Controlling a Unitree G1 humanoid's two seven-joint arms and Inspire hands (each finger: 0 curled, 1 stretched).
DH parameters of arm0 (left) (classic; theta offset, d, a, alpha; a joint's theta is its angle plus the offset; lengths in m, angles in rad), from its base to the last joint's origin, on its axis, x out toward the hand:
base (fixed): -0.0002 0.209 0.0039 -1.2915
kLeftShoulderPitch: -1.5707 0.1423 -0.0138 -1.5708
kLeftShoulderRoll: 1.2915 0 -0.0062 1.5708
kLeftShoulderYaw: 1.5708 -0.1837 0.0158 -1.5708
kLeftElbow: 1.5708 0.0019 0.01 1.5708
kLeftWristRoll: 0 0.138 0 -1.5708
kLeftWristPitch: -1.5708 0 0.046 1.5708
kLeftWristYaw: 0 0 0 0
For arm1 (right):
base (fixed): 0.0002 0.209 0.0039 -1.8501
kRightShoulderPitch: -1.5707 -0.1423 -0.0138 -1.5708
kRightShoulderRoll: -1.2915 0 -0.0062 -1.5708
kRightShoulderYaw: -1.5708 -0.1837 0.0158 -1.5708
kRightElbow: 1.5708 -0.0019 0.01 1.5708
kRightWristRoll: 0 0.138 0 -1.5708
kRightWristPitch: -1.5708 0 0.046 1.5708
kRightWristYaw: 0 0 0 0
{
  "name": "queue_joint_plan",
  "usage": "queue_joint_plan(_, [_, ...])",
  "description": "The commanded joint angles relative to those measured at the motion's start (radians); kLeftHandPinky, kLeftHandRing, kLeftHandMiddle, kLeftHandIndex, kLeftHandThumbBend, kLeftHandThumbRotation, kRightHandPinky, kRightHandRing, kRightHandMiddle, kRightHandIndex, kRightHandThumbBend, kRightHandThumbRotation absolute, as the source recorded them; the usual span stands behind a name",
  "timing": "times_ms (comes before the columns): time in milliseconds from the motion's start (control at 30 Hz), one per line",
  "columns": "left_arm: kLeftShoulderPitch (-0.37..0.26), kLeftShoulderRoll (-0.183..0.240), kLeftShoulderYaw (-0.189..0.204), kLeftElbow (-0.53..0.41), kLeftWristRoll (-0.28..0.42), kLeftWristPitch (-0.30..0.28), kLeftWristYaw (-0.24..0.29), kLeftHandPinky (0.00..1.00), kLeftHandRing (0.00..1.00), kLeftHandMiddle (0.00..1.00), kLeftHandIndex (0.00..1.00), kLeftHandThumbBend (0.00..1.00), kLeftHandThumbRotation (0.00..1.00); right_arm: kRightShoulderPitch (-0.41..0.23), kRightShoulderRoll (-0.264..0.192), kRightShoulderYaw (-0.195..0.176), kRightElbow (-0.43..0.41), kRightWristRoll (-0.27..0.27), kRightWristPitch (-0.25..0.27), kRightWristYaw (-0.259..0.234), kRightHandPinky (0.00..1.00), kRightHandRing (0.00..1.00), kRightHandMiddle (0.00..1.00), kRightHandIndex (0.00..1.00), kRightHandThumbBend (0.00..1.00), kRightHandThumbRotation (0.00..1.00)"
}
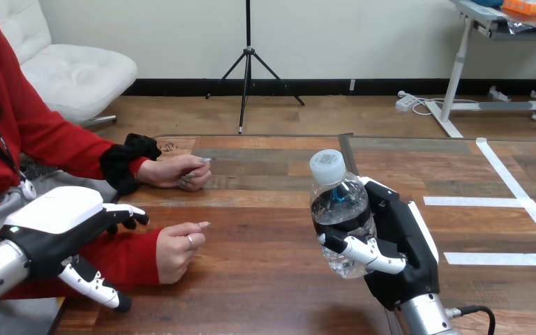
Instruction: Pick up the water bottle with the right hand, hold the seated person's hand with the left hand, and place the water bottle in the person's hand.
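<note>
Water bottle [340,209] stands nearly upright in the robot's right hand [399,241], raised above the table [265,279] toward its near edge, right of the middle. Its long axis runs almost vertically, leaning a little so that the white screw cap [326,166] points up and slightly toward the table's left edge. The body is clear, thin plastic, rounded and ribbed, with water showing inside. The right hand's black palm sits behind and to the right of the bottle, and its white-and-black thumb [366,252] curls across the lower front, clamping it.

The left hand [56,234] is over the table's near left corner, with its white shell on top and its fingers loosely spread, gripping nothing. It lies above the red sleeve [132,255] of the person's nearer arm; contact cannot be judged. The person's nearer hand [178,248] rests loosely curled on the wood just beyond it, apart from the robot's fingers. The person's farther hand [178,171] lies near the left edge.

The tabletop is planked wood in mixed browns, with white tape strips [509,202] toward its right edge.
</note>
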Motion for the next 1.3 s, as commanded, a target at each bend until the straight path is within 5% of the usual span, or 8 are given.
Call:
queue_joint_plan(0, [-0.064, 0.008, -0.005, -0.044, -0.011, 0.027, 0.014, 0.62, 0.69, 0.73, 0.77, 1.0, 0.31, -0.031, 0.022, 0.01, -0.076, 0.024, -0.002, -0.003, 0.1, 0.15, 0.26, 0.41, 0.92, 0.05])
queue_joint_plan(733, [-0.044, -0.024, -0.017, -0.124, -0.06, 0.122, -0.034, 0.54, 0.57, 0.6, 0.62, 1.0, 0.11, -0.007, 0.035, 0.039, -0.135, 0.079, 0.031, 0.025, 0.1, 0.15, 0.25, 0.43, 0.91, 0.03])
queue_joint_plan(1267, [-0.041, -0.03, -0.042, -0.156, -0.059, 0.168, -0.061, 0.49, 0.5, 0.52, 0.53, 0.99, 0.07, 0.024, 0.051, 0.076, -0.187, 0.098, 0.052, 0.021, 0.1, 0.16, 0.27, 0.43, 0.93, 0.02])
